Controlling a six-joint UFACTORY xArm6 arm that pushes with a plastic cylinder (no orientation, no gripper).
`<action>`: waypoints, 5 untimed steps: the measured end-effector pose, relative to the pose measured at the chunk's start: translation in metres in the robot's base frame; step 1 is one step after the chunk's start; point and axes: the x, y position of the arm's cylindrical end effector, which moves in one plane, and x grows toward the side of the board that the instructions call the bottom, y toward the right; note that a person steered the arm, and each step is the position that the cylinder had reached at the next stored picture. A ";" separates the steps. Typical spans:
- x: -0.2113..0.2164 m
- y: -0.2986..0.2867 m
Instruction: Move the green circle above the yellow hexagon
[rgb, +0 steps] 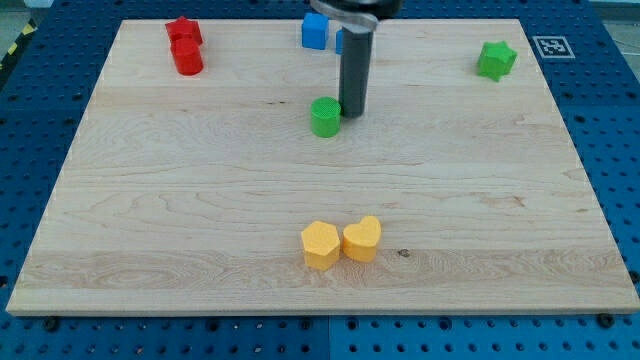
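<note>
The tip (352, 113) — a bare rod, no jaws to report — touches the green circle (325, 117) on its right, the yellow hexagon (320, 245) lying well below.

Green circle (325, 116) upper centre; yellow hexagon (320, 245) below.

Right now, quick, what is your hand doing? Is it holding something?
No hand, nothing held: my tip is a plain rod end, down on the board, right beside the green circle on the view's right, seemingly touching.
</note>
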 end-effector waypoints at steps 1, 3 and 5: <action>-0.019 -0.006; 0.044 -0.024; 0.037 -0.076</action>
